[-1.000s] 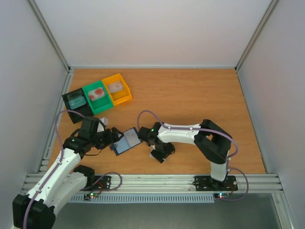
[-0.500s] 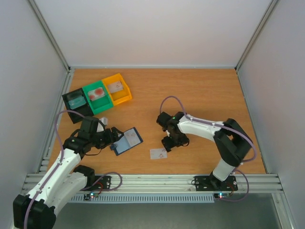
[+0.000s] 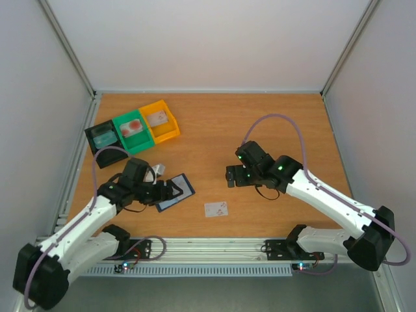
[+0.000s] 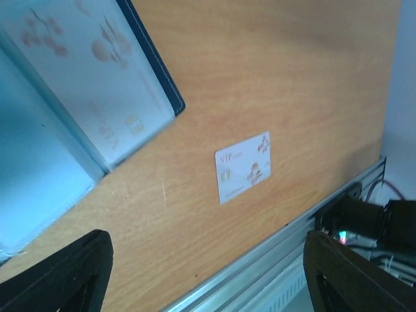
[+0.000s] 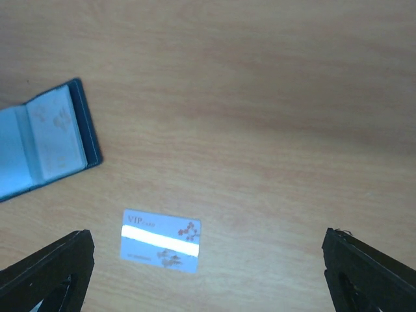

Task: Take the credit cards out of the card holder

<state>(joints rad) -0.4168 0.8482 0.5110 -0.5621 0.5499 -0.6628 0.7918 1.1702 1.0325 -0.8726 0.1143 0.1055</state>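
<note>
Credit card (image 3: 216, 208) is laid near the open card holder (image 3: 177, 192).
Left gripper (image 4: 205, 244) and right gripper (image 5: 207, 237) are spread wide; nothing is gripped.

Counted one card holder (image 3: 174, 193). Five cards showed: one loose card (image 3: 216, 209) on the bench (image 3: 273, 123), one pocketed card (image 4: 97, 84) in the holder, and one apiece in the bins. Bins numbered three: black bin (image 3: 97, 155), green bin (image 3: 144, 145), yellow bin (image 3: 168, 135).

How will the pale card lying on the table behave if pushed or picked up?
The VIP card lies flat on the wooden table, so pinching it is probably hard. Thin and glossy, it likely slides when pushed.
</note>
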